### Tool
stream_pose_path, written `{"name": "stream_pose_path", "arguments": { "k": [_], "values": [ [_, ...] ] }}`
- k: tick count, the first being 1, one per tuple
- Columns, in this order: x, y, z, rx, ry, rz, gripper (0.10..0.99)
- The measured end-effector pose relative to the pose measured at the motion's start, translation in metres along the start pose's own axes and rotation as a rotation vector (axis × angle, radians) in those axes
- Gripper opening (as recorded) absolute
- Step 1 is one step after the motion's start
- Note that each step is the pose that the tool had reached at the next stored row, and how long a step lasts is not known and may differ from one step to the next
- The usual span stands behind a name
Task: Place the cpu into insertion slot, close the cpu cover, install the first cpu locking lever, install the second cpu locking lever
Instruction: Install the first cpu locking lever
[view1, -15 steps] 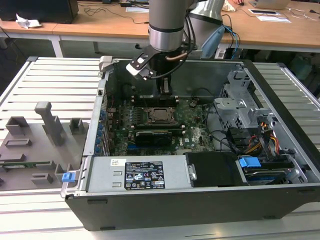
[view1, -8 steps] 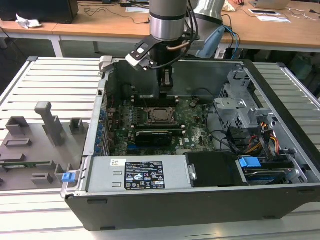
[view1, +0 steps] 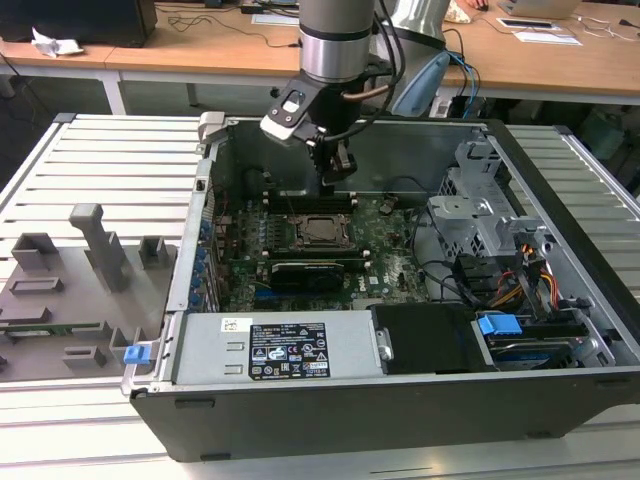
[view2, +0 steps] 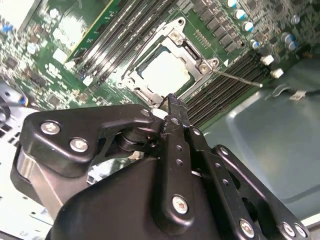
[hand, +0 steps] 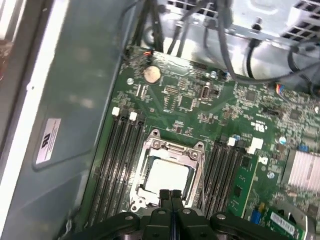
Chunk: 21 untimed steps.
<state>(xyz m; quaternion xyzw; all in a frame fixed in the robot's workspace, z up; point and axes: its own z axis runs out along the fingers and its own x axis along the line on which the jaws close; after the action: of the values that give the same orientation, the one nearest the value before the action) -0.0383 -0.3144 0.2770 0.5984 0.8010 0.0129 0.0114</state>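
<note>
The cpu shows its pale face inside the insertion slot on the green motherboard. Around it the silvery cpu cover lies flat, framing the chip. A thin metal locking lever sticks out from one corner of the slot across the black memory slots. My gripper hangs just above the far edge of the slot in the exterior view. Its black fingertips are pressed together with nothing between them, and in the second wrist view they end at the socket's rim.
The open computer case has high walls around the motherboard. A drive cage and cable bundles are at the exterior view's right. Outside the case, a grey fixture tray lies at the exterior view's left.
</note>
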Motion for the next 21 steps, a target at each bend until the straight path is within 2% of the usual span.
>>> {"name": "stream_pose_path", "arguments": {
  "k": [7,14,21],
  "values": [
    [0.0000,0.0000,0.0003,0.003,0.0046,-0.149,0.106],
    [0.0003,0.0000,0.0005,0.007,0.0081,-0.234,0.106],
    [0.0003,0.0000,0.0016,0.009,0.0140,-0.386,0.106]
  ]
}}
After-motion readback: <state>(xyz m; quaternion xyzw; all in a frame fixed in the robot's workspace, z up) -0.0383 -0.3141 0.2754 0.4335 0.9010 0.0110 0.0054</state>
